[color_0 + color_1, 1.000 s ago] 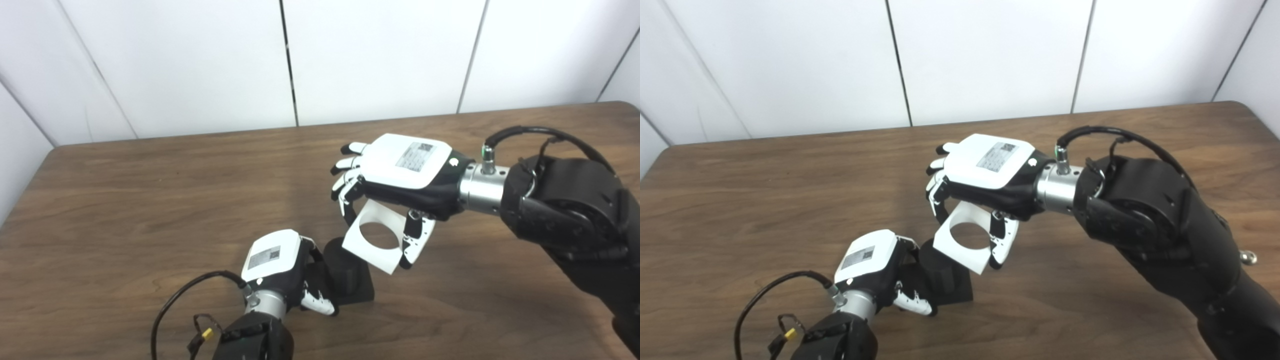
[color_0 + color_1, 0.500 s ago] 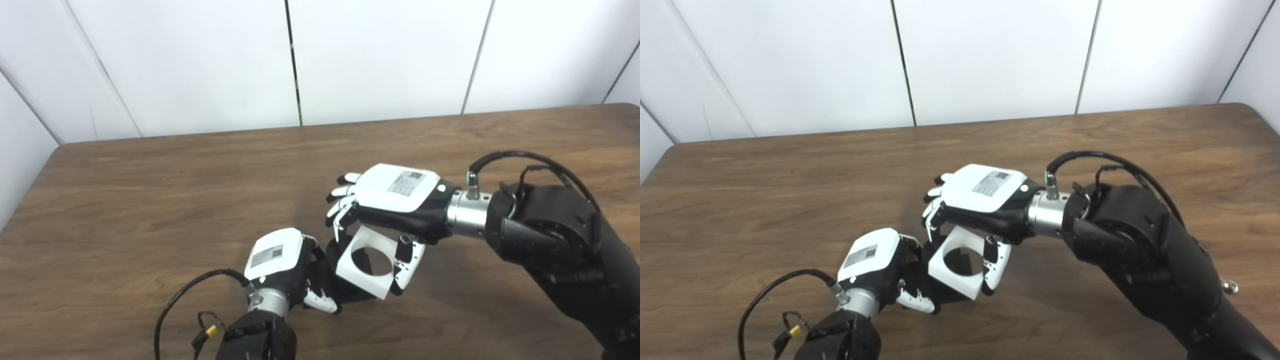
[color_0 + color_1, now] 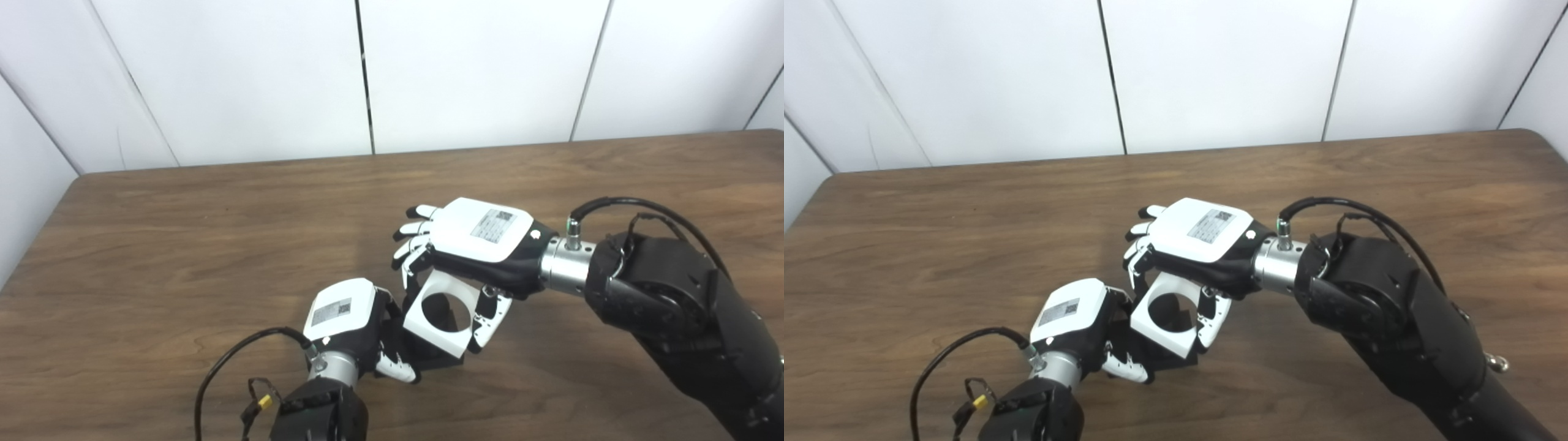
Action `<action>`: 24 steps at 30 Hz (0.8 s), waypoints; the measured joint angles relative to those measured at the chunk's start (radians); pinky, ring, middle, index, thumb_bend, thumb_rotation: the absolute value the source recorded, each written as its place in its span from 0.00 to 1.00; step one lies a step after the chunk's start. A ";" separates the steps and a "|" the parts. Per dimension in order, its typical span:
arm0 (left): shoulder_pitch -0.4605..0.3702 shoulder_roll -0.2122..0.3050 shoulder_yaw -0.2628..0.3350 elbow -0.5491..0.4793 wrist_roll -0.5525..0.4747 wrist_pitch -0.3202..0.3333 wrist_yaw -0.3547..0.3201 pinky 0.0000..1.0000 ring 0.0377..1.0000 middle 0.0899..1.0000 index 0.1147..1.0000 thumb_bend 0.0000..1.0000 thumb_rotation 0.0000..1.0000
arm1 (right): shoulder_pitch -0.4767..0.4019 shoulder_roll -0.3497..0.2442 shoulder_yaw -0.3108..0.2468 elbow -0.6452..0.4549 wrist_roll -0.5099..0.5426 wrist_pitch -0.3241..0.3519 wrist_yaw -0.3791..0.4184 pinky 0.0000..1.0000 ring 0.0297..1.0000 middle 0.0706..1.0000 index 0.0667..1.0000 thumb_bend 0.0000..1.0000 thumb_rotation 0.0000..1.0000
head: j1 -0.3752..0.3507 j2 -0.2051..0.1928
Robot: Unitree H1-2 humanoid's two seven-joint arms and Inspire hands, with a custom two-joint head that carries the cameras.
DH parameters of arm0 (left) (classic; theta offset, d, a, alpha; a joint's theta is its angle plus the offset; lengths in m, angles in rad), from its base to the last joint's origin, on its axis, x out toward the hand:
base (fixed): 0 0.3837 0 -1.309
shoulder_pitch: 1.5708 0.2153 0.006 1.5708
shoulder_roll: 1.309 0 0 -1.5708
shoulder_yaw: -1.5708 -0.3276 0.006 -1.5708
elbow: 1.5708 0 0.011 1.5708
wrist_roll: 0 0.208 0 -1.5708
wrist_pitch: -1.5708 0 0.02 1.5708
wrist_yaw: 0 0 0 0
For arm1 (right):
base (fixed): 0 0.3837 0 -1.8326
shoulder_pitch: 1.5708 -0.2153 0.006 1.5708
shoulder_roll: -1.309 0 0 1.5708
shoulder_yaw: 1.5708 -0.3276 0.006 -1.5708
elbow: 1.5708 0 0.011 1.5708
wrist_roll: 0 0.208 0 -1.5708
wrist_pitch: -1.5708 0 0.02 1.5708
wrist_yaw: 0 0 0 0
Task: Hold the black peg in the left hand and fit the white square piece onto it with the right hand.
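Observation:
My left hand [image 3: 350,324] rests on the table near the front edge, shut on the black peg [image 3: 442,356], which stands on a black square base. Most of the peg is hidden behind the white square piece [image 3: 441,312], a flat white block with a round hole. Black shows through that hole. My right hand [image 3: 474,245] holds the white piece from above, fingers on its far side and thumb on its near right edge. The piece is tilted and sits over the peg's top; whether the peg is in the hole I cannot tell.
The brown wooden table [image 3: 184,245] stretches out to the left and back of the hands. White wall panels [image 3: 245,73] rise behind its far edge. A black cable [image 3: 226,367] loops from my left wrist.
My right hand has come down and to the left with the white piece, bringing it over the peg. The left hand has stayed put. The camera has shifted slightly.

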 measured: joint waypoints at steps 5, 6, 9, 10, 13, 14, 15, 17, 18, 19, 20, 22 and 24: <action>0.000 0.000 0.000 0.002 0.001 0.001 0.002 0.99 0.93 0.83 0.42 0.52 0.06 | -0.008 0.013 0.008 0.013 -0.005 -0.006 -0.002 1.00 0.92 0.79 0.44 0.52 0.13 | 0.002 0.000; -0.001 0.000 -0.001 0.002 0.001 0.001 0.003 0.99 0.93 0.83 0.42 0.52 0.06 | -0.013 0.016 0.013 0.017 -0.006 -0.006 -0.002 1.00 0.92 0.79 0.44 0.52 0.13 | 0.005 0.002; -0.002 0.001 -0.005 0.003 0.007 0.001 0.001 0.99 0.93 0.83 0.42 0.52 0.06 | -0.024 0.025 0.027 0.022 -0.011 -0.007 -0.001 1.00 0.92 0.79 0.45 0.52 0.14 | 0.005 0.003; -0.003 0.002 -0.008 0.003 0.012 0.001 0.000 0.98 0.93 0.83 0.42 0.52 0.06 | -0.027 0.026 0.032 0.024 -0.012 -0.007 -0.001 1.00 0.92 0.79 0.45 0.52 0.13 | 0.005 0.005; -0.007 0.003 -0.014 0.004 0.024 0.001 -0.002 0.97 0.93 0.84 0.43 0.52 0.06 | -0.039 0.028 0.045 0.032 -0.015 -0.007 -0.001 1.00 0.92 0.78 0.45 0.52 0.13 | 0.006 0.005; -0.008 0.004 -0.016 0.005 0.029 0.001 -0.004 0.97 0.93 0.84 0.43 0.52 0.06 | -0.045 0.029 0.050 0.036 -0.016 -0.007 -0.001 1.00 0.92 0.78 0.45 0.52 0.13 | 0.008 0.005; -0.011 0.004 -0.019 0.006 0.036 0.001 -0.008 0.97 0.93 0.84 0.43 0.52 0.06 | -0.050 0.032 0.056 0.043 -0.017 -0.007 -0.001 1.00 0.91 0.78 0.45 0.52 0.13 | 0.011 0.006; -0.016 0.005 -0.025 0.009 0.048 0.001 -0.014 0.96 0.92 0.84 0.43 0.52 0.06 | -0.063 0.039 0.068 0.059 -0.020 -0.007 0.001 1.00 0.91 0.77 0.45 0.52 0.13 | 0.014 0.005; -0.018 0.005 -0.028 0.010 0.053 0.001 -0.018 0.96 0.92 0.84 0.43 0.52 0.06 | -0.067 0.042 0.076 0.064 -0.023 -0.007 0.004 1.00 0.91 0.77 0.45 0.52 0.13 | 0.015 0.006; -0.020 0.006 -0.032 0.011 0.057 0.001 -0.020 0.95 0.92 0.84 0.57 0.64 0.08 | -0.070 0.044 0.083 0.070 -0.026 -0.008 0.009 1.00 0.90 0.77 0.45 0.52 0.13 | 0.017 0.008; -0.020 0.006 -0.034 0.011 0.058 0.001 -0.020 0.95 0.92 0.85 0.62 0.68 0.08 | -0.074 0.046 0.088 0.077 -0.026 -0.008 0.012 1.00 0.90 0.77 0.45 0.52 0.13 | 0.017 0.008; -0.020 0.006 -0.035 0.011 0.062 0.001 -0.021 0.94 0.91 0.85 0.67 0.72 0.08 | -0.081 0.048 0.094 0.096 -0.027 -0.009 0.018 1.00 0.90 0.76 0.45 0.52 0.14 | 0.017 0.008; -0.020 0.006 -0.035 0.012 0.064 0.001 -0.020 0.93 0.91 0.85 0.70 0.72 0.07 | -0.084 0.048 0.101 0.099 -0.025 -0.009 0.031 1.00 0.90 0.76 0.45 0.52 0.14 | 0.017 0.009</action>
